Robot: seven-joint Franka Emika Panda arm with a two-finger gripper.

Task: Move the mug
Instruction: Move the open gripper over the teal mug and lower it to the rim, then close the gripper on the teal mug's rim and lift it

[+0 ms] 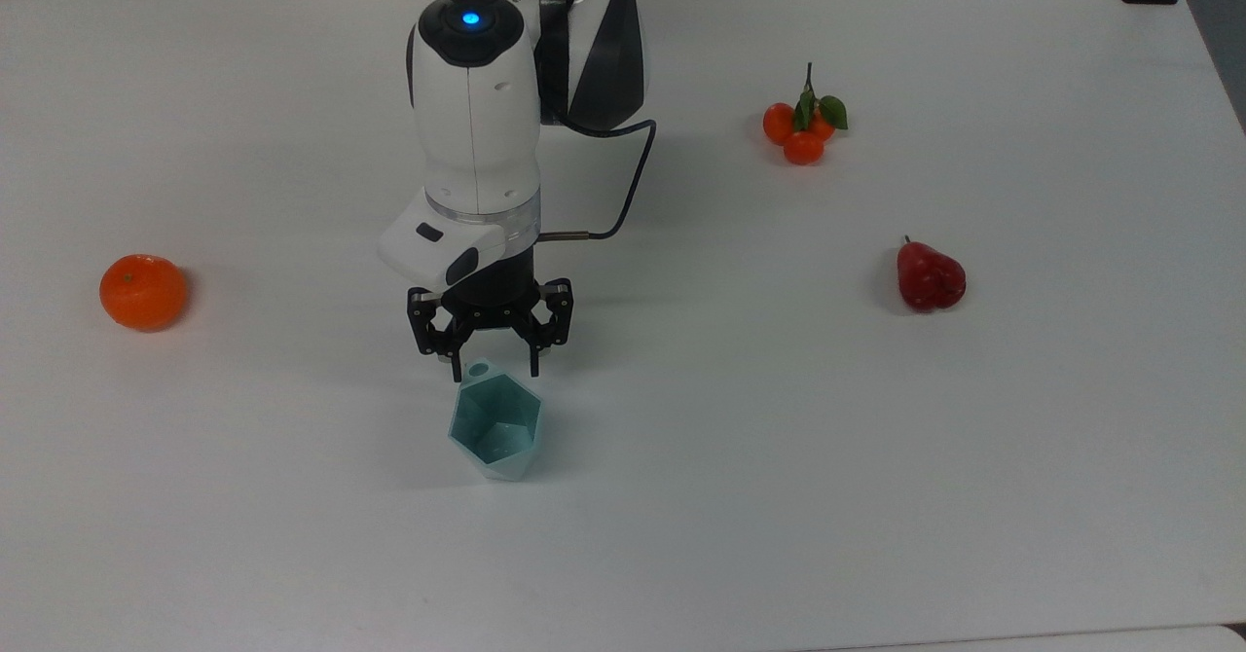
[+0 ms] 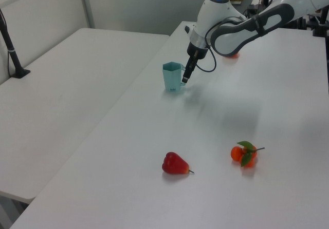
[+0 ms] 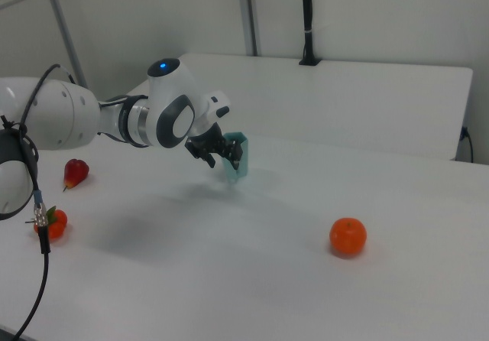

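With its two black fingers spread apart and nothing between them, the gripper (image 1: 494, 373) hangs at the mug (image 1: 494, 428), its tips on either side of the small handle (image 1: 478, 371) in the top view. The step in hand looks like the final approach to a grasp at that handle. To do it well, the gripper should settle low enough that the pads cover the flat faces of the handle, stay centred on it so neither finger touches first and turns the mug, and close only once it has stopped. The left view suggests the tips are already level with the mug's lower half, though I cannot tell whether either finger touches it.

The mug stands upright on the white counter (image 1: 876, 457), open mouth up. It is pale teal, faceted, with a hexagonal rim and walls tapering toward a narrower base; the handle is an angular open loop. It looks light and rigid, so a sideways nudge would likely slide or tip it.

Well apart from the mug lie an orange (image 1: 142, 291), on the top view's left, and a red pear-shaped fruit (image 1: 930, 277) and a cluster of small leafy oranges (image 1: 803, 127), on the top view's right.
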